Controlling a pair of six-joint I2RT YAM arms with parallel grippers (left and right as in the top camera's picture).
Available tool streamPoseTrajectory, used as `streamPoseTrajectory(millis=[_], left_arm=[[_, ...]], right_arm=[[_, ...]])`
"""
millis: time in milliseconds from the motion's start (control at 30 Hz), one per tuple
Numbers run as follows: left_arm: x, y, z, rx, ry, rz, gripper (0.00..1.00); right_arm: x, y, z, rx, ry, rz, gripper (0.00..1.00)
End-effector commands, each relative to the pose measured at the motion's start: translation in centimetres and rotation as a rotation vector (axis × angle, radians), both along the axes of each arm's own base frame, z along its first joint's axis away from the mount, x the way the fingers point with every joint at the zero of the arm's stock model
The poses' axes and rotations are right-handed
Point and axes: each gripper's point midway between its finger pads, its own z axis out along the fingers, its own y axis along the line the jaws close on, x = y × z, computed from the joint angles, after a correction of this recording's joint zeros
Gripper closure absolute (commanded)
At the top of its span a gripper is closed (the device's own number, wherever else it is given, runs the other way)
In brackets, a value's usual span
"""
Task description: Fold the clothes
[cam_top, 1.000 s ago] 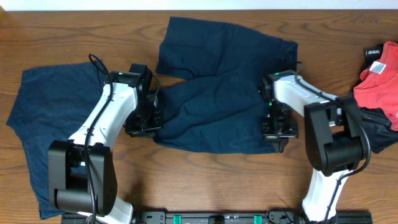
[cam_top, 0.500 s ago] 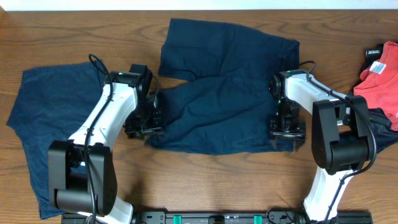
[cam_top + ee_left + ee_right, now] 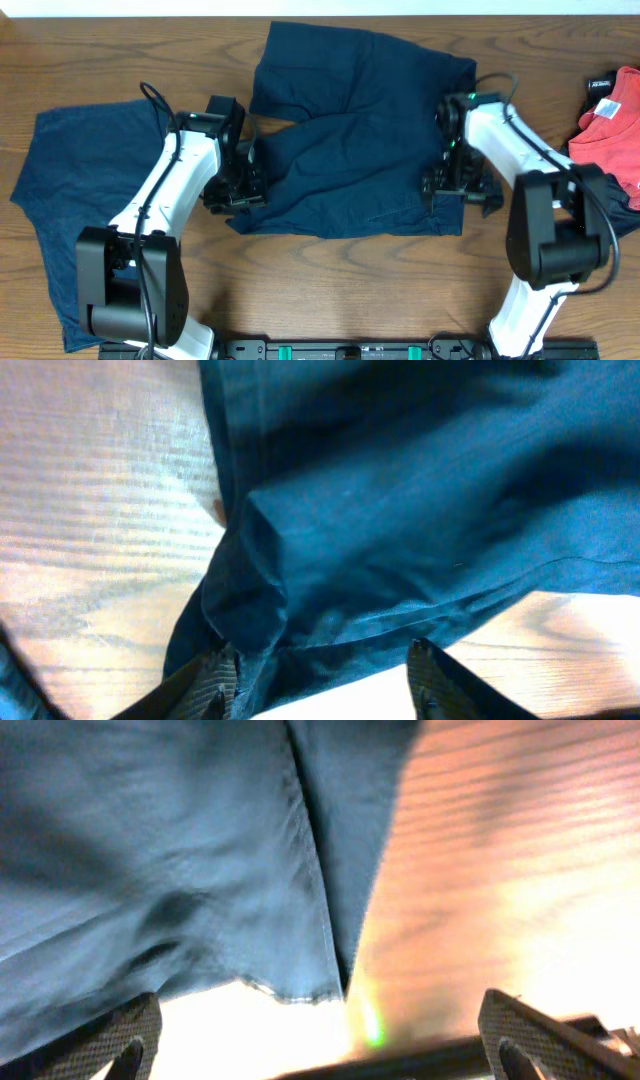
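At table (image 3: 330, 290) centre, seems finishing one fold of clothes (image 3: 350, 130), lying doubled, wrinkled. Gripping nothing: left gripper (image 3: 322, 682) parted at left edge, right gripper (image 3: 325, 1025) spread wide at right hem. Next, likely regrasp edge, fold across again.

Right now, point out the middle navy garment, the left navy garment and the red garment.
middle navy garment (image 3: 350, 140), overhead view, its centre
left navy garment (image 3: 80, 190), overhead view, its centre
red garment (image 3: 612, 135), overhead view, upper part
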Motion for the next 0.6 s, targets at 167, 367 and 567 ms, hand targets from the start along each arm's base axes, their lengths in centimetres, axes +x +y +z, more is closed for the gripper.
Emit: streamPoseTrajectory(millis=[167,367,567], left_arm=[[3.3,-0.9,4.1,-0.049,-0.162,0.007,0.09],[5.9,-1.4,8.4,-0.071,-0.292,0.006,0.09],[8.3,-1.7,12.2,-0.090,-0.412,0.003,0.93]], right_arm=[[4.6,0.9,11.3,0.055,-0.294,0.063,0.01],[6.3,1.6,16.6,0.093,-0.424,0.100,0.01],[7.0,2.6,18.5,0.125,-0.484,0.162,0.29]])
